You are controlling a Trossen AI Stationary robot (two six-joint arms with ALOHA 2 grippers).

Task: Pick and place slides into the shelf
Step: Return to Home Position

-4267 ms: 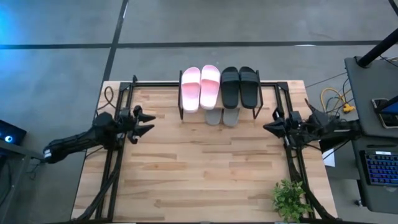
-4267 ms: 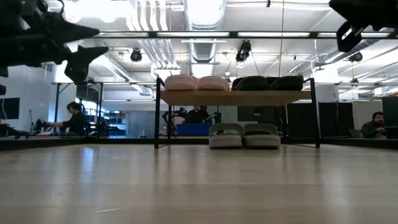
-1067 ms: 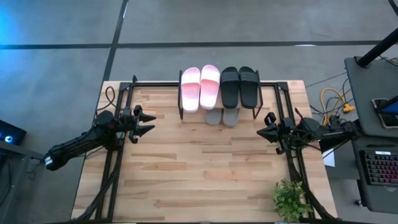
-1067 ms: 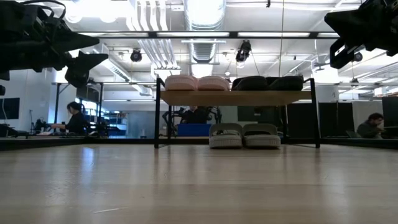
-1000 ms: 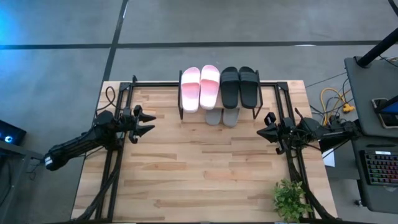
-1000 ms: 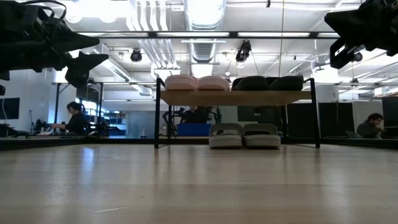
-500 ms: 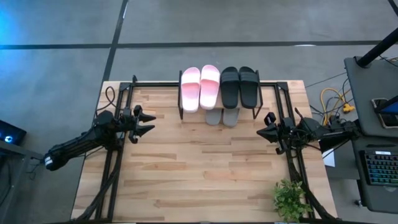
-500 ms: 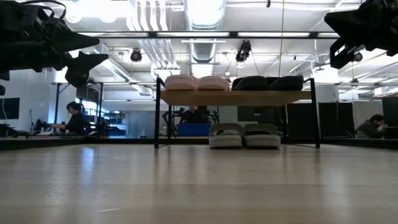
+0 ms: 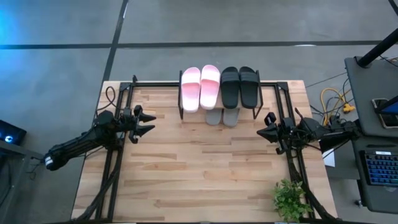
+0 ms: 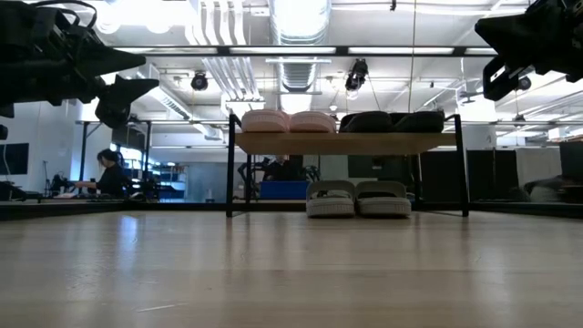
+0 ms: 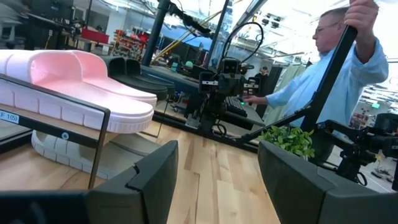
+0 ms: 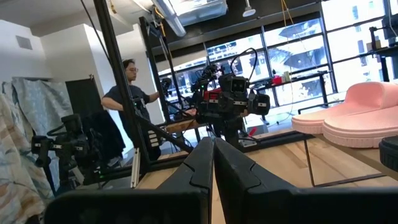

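Note:
The shelf (image 10: 346, 143) stands at the table's far middle on thin black legs. The pale pink pair (image 9: 200, 87) and the black pair (image 9: 239, 87) lie side by side on its top board. The grey-green pair (image 9: 222, 116) rests with its soles on the table under the board, as the low view also shows (image 10: 357, 198). My left gripper (image 9: 146, 122) hovers open at the table's left side, well left of the shelf; in its wrist view (image 11: 217, 180) the fingers stand wide apart. My right gripper (image 9: 264, 129) hovers shut at the right side; in its wrist view (image 12: 213, 162) the fingers meet.
Black frame rails run along the table's left (image 9: 115, 162) and right (image 9: 292, 165) sides. A potted plant (image 9: 289, 199) stands at the near right corner. Bare wooden tabletop (image 9: 205, 168) lies between the arms. People show in the room beyond (image 11: 339, 68).

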